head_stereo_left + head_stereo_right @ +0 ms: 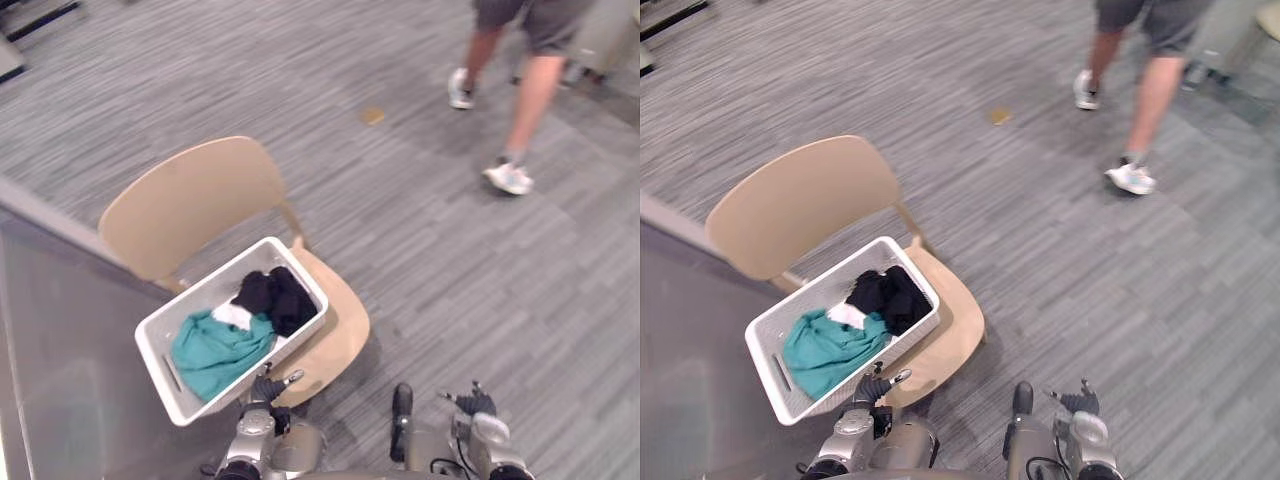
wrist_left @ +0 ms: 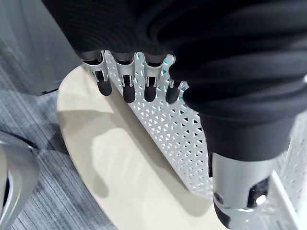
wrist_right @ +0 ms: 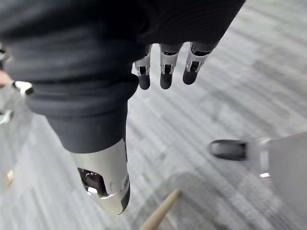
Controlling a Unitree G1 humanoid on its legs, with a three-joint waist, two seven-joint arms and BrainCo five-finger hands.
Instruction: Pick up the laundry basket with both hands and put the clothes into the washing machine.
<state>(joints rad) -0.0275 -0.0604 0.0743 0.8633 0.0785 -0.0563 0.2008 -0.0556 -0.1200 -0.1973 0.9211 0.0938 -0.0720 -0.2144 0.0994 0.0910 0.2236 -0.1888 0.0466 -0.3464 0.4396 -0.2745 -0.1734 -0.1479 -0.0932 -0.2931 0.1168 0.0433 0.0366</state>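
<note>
left hand (image 2: pixel 225 62): fingers (image 2: pixel 128 88) straight, in a row just beside the white perforated wall of the laundry basket (image 2: pixel 180 132). basket sits on beige chair seat (image 2: pixel 110 163). grey carpet floor (image 2: pixel 29 105) beyond.

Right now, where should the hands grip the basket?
Probably its two short ends, one hand from each side: the basket is long, and a handle slot shows in its left end wall. The left hand is at the near long wall, the right hand over floor.
</note>
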